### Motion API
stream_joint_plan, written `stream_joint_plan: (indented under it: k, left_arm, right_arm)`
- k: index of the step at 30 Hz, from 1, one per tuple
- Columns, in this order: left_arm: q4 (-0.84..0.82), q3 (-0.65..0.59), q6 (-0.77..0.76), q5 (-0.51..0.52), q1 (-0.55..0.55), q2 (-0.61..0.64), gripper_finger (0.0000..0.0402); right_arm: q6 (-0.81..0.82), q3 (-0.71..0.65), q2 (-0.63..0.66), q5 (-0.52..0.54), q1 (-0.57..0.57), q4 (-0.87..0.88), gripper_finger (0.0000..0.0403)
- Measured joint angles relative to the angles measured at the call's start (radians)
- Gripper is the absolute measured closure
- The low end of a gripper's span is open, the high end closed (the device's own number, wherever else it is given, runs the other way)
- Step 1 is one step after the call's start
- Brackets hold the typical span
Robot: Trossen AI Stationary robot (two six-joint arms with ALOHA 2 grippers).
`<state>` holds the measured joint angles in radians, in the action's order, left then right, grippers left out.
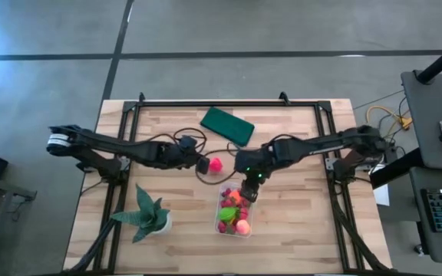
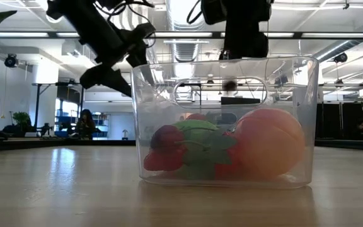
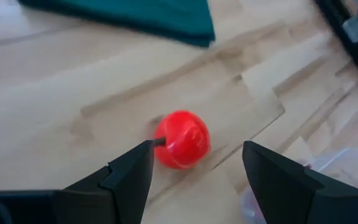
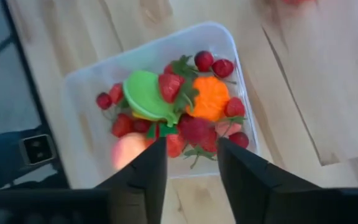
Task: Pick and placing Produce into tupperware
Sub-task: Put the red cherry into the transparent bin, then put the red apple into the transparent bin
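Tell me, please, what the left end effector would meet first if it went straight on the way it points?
Probably the red ball on the table: the left end effector is open with the ball centred just ahead, though the depth is hard to judge.

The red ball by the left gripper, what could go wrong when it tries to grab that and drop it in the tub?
1. The red ball is round and lies loose on the bare table; the left gripper, jaws open above it, could nudge it away while closing.
2. The tupperware is already crowded with produce, so another piece might bounce out.
3. The right gripper hangs over the tupperware, so the arms could collide.
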<state>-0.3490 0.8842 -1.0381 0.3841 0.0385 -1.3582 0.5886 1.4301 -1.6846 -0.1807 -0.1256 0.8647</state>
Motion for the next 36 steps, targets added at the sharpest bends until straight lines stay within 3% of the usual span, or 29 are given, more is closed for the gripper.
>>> stream_joint_plan:
  k: [7,13,22,28,32,36]
  left_arm:
    - [0.005,0.01,-0.002,-0.116,0.0,-0.045,0.0169]
    - [-0.003,0.004,-0.145,-0.142,0.0,-0.059,0.0169]
    - [-0.001,-0.009,-0.239,-0.137,-0.014,-0.089,0.0169]
    - [0.119,-0.009,-0.264,-0.125,-0.032,-0.166,0.0169]
    - [0.249,-0.003,-0.166,-0.126,-0.033,-0.188,0.0169]
    - [0.357,0.02,0.147,-0.141,-0.03,-0.176,0.0169]
  right_arm:
    - [0.041,0.0,-0.028,0.11,-0.049,-0.003,0.0194]
    - [0.133,0.0,0.063,0.328,-0.06,0.002,0.0153]
    - [0.198,0.0,0.222,0.521,-0.058,0.056,0.0141]
    - [0.197,-0.001,0.281,0.621,-0.057,0.078,0.0138]
    - [0.193,-0.003,0.291,0.638,-0.057,0.107,0.0136]
    - [0.188,-0.008,0.291,0.652,-0.057,0.145,0.0139]
